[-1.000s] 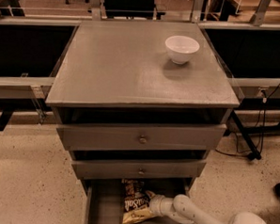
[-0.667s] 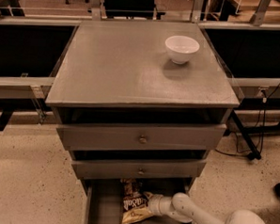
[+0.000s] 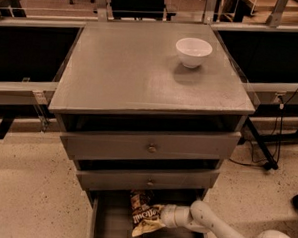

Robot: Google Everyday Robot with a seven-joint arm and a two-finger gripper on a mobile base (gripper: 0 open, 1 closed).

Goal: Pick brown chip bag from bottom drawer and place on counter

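Barely begun: our gripper (image 3: 163, 216) touches the brown chip bag (image 3: 143, 214); it has taken hold; the counter (image 3: 141, 70) above awaits.

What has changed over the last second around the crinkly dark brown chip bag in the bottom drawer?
A little. The gripper, low in the grey bottom drawer, has edged slightly left against the crinkly dark brown chip bag; it has taken hold. The bag has shifted a little, and the white bowl on the grey counter has not moved.
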